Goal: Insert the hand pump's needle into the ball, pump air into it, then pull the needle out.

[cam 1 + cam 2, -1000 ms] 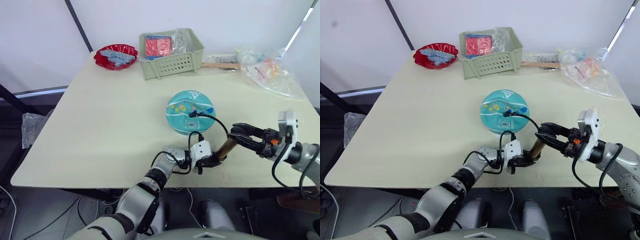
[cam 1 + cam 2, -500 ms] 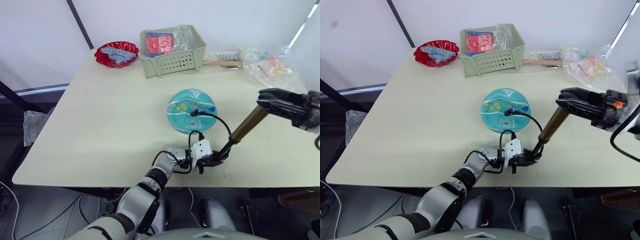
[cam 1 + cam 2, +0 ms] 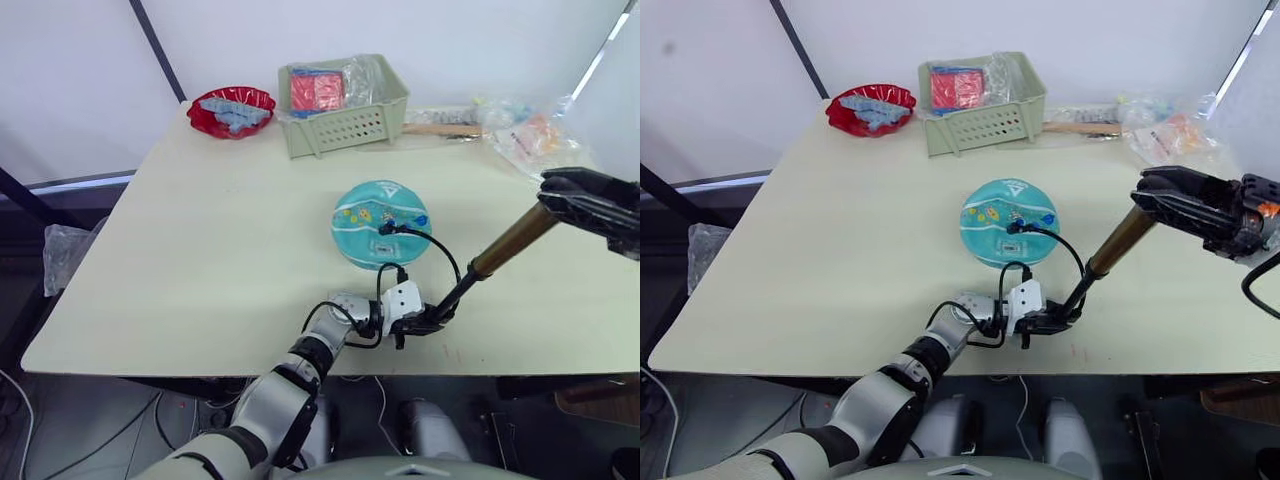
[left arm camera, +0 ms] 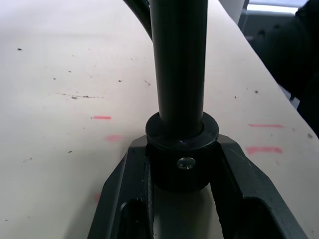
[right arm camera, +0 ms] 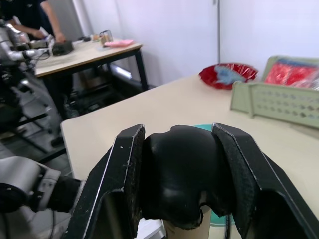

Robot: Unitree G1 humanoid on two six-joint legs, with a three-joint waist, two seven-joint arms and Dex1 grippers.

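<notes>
The teal ball (image 3: 380, 223) rests mid-table. The needle's black fitting (image 3: 384, 229) sits in the ball's near side; the pin itself is hidden. A thin black hose (image 3: 440, 250) loops from there to the hand pump's lower end. My left gripper (image 3: 424, 322) lies on the table near the front edge, shut on the pump's black base collar (image 4: 182, 159). The pump (image 3: 510, 243) slants up to the right, gold barrel raised off a black rod (image 4: 179, 59). My right gripper (image 3: 580, 198) is shut on the pump's black handle (image 5: 179, 184), above the table's right side.
A green basket (image 3: 345, 120) with a red packet stands at the back, a red bowl (image 3: 232, 110) to its left. Plastic bags (image 3: 535, 135) lie at the back right. The table's front edge (image 3: 200, 365) runs just below my left gripper.
My right gripper has drawn the handle up and to the right, stretching the pump out long. The left gripper, hose and ball have stayed put.
</notes>
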